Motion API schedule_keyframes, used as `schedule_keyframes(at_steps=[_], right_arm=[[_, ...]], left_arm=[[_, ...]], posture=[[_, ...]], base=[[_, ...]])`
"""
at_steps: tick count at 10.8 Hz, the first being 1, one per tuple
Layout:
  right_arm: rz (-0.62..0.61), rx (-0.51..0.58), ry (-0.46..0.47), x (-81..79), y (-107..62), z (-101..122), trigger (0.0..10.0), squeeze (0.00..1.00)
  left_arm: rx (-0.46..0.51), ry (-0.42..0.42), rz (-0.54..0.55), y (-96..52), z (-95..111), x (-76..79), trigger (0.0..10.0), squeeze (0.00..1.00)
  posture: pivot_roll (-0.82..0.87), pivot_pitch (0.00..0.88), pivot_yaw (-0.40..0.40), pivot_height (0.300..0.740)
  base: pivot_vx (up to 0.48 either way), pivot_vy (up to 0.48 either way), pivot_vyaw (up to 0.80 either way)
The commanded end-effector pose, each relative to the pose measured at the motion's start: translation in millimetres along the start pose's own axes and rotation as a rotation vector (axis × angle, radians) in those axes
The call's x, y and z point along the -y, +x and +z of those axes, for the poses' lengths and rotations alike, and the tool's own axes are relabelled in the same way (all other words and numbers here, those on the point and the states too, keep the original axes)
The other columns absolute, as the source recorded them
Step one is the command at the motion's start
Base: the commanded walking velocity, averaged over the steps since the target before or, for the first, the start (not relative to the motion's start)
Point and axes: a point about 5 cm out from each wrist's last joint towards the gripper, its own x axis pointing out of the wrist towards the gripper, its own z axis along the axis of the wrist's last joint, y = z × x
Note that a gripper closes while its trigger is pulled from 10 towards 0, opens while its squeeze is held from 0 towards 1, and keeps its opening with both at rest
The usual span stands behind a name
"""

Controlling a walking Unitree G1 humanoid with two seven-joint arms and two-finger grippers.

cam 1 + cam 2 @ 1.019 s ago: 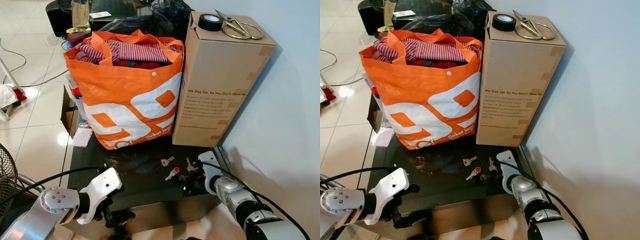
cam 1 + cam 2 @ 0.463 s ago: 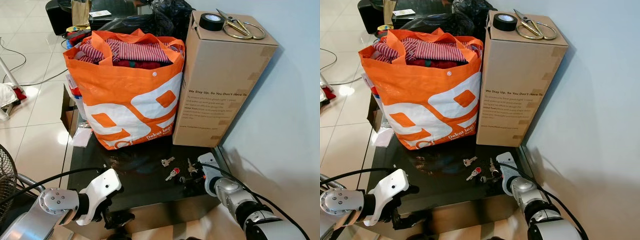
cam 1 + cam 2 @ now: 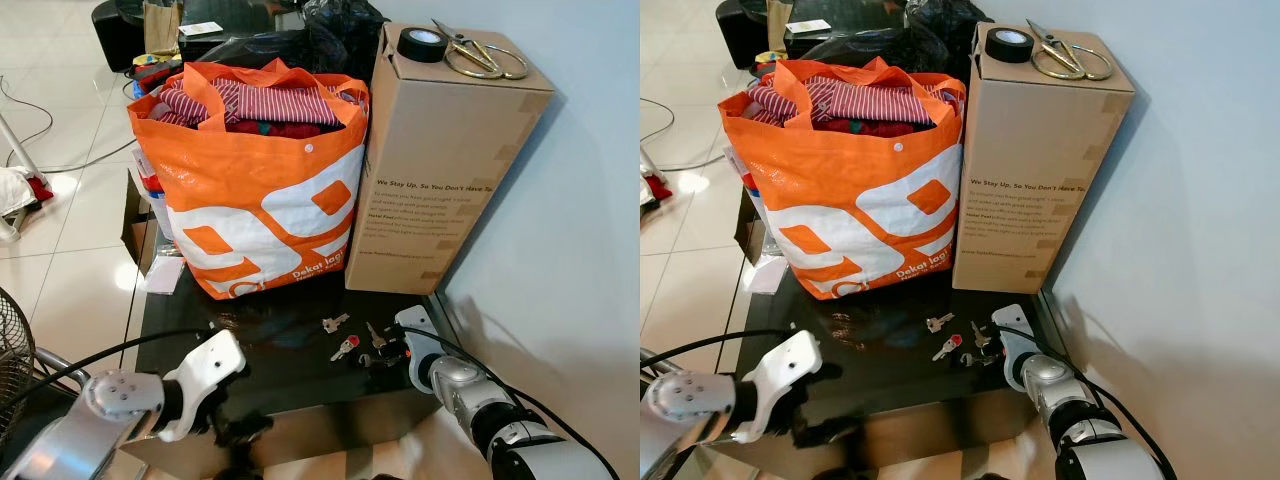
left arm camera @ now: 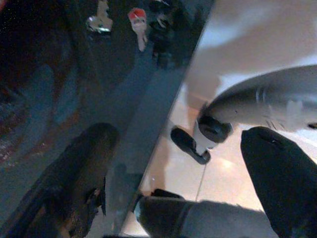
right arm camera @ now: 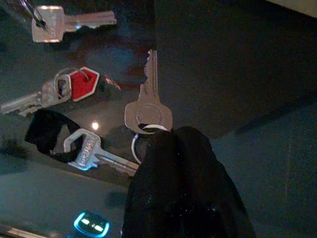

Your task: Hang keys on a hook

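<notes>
A bunch of keys lies on the black glass table [image 3: 280,360] near its front right corner. It includes a red-headed key [image 3: 346,346], a silver key [image 3: 333,322] farther back and another silver key [image 3: 374,335]. My right gripper [image 3: 388,349] rests low on the table at the bunch. In the right wrist view its fingers [image 5: 183,188] are closed together over the ring [image 5: 140,140] of that silver key [image 5: 147,106], with the red-headed key [image 5: 79,85] beside it. My left gripper [image 3: 236,430] is open at the table's front edge, and its fingers [image 4: 74,178] straddle that edge.
An orange bag [image 3: 260,200] full of clothes and a tall cardboard box [image 3: 440,170] stand at the back of the table. A tape roll [image 3: 420,43] and scissors [image 3: 480,58] lie on the box. A white wall [image 3: 580,250] is close on the right, and a fan [image 3: 12,350] on the left.
The silver key at my right gripper has shifted slightly and turned. My left arm has drifted a little to the right along the table's front edge.
</notes>
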Motion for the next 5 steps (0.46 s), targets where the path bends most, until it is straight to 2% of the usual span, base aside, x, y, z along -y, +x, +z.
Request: schedule_keyframes(at_steps=[1, 4, 5], right_arm=[[-0.009, 0.028, 0.010, 5.3, -1.1, 6, 0.0, 0.00], [-0.058, 0.108, 0.058, 17.9, -5.1, 18, 0.0, 0.00], [-0.061, 0.197, 0.078, 23.6, -8.2, 32, 0.0, 0.00]], left_arm=[[0.008, 0.016, 0.014, 1.5, 3, -2.6, 10.0, 0.04], [0.092, 0.024, 0.122, 8.1, 17, -20.6, 10.0, 0.04], [0.181, -0.004, 0.246, 9.5, 27, -33.1, 10.0, 0.04]], posture=[[0.11, 0.000, -0.066, 0.740], [0.09, 0.000, -0.060, 0.740], [0.08, 0.000, -0.061, 0.740]], base=[[0.000, 0.000, 0.00], [0.000, 0.000, 0.00], [0.000, 0.000, 0.00]])
